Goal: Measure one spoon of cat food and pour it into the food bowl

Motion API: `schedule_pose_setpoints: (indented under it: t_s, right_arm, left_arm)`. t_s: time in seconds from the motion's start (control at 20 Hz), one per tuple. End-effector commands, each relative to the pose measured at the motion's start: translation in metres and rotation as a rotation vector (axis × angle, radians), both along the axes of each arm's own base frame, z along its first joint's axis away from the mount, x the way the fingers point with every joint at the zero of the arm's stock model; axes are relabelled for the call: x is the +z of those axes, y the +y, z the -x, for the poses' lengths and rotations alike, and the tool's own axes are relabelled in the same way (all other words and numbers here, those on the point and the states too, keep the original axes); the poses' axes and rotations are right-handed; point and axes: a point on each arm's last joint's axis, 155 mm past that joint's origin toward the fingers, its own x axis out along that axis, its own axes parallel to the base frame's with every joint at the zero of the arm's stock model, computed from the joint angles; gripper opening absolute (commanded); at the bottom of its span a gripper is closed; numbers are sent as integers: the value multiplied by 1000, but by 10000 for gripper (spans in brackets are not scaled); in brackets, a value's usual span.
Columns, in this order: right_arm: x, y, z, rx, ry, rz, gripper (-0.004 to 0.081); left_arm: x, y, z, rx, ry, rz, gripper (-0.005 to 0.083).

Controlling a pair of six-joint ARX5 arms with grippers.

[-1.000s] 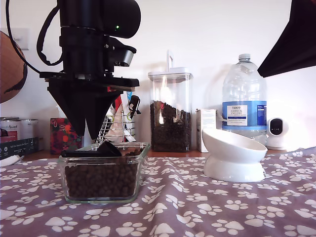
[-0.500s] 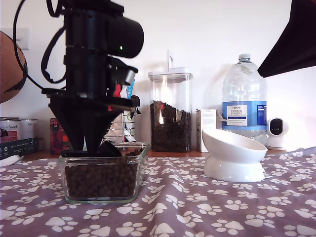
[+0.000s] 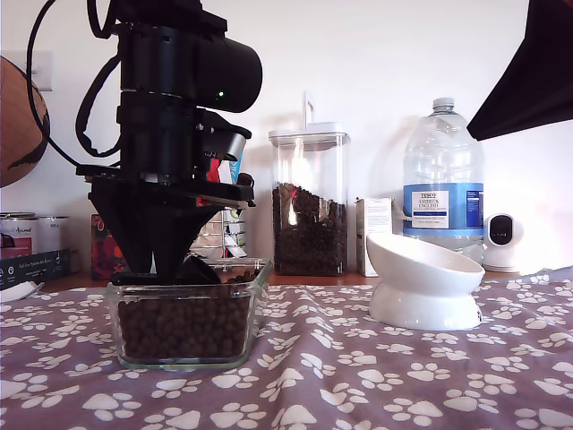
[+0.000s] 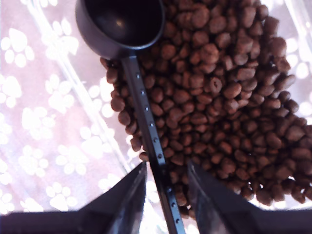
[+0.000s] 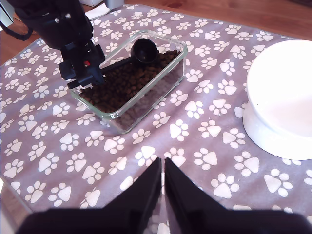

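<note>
the table [image 3: 376, 376] carries a grey cloth [image 5: 161, 136] printed with white paw marks. on it, at the exterior view's left, stands a rectangular clear glass dish [image 3: 255, 300] filled with the cat food [image 4: 229, 97], brown round pellets. the food bowl [image 3: 421, 269], glossy white with a tilted rim, stands on the cloth well apart from the dish, at the 3 o'clock side of it in the exterior view. behind, at 12 o'clock from the gap between dish and bowl, stand a tall clear canister [image 3: 309, 202] part-filled with pellets and a large water bottle [image 3: 442, 179].

my first end effector [image 4: 163, 183] is lowered at the dish, fingers [image 4: 127, 202] part open, one on either side of the handle of the spoon [image 4: 122, 24]; whether they touch the handle cannot be told. the spoon's black cup is empty and sits at the dish rim, handle lying across the pellets.

my second end effector [image 5: 163, 170] hangs above the cloth well away from the dish, on the bowl's side, fingertips nearly together, holding nothing.
</note>
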Motion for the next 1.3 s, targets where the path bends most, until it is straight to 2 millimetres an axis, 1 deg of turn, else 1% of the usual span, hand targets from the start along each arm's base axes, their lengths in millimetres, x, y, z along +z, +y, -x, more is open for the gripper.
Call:
schedule_pose_setpoints:
  t_s: [0.0,0.1,0.25,0.35,0.45,0.55,0.75,1.05,1.25]
  right_arm:
    - [-8,0,1,1,15,8,-13]
    - [-8,-1,1,1,15,8,-12]
    - [-8,-1,1,1,15,8,-13]
    - [-9,-1,1,1,16,9,-12]
    - [-9,-1,2,1,17,9,-12]
    - [-9,-1,2,1,18,9,-13]
    - [-10,-1,2,1,21,11,-12]
    - [-10,-1,2,1,21,11,-12]
    - [-10,-1,2,1,21,11,-13]
  left_arm:
    - [-11,1,1,6,24,-17,233]
    - [-11,1,1,6,24,-16,230]
    - [-11,2,3,7,33,-17,179]
    - [-12,1,5,8,45,-5,178]
    - [-12,1,6,8,50,-7,148]
    - [-12,4,9,7,64,-18,145]
    - [-12,7,8,11,69,-17,140]
    - [-13,9,7,22,76,-10,35]
    - [-13,10,7,4,81,-11,1]
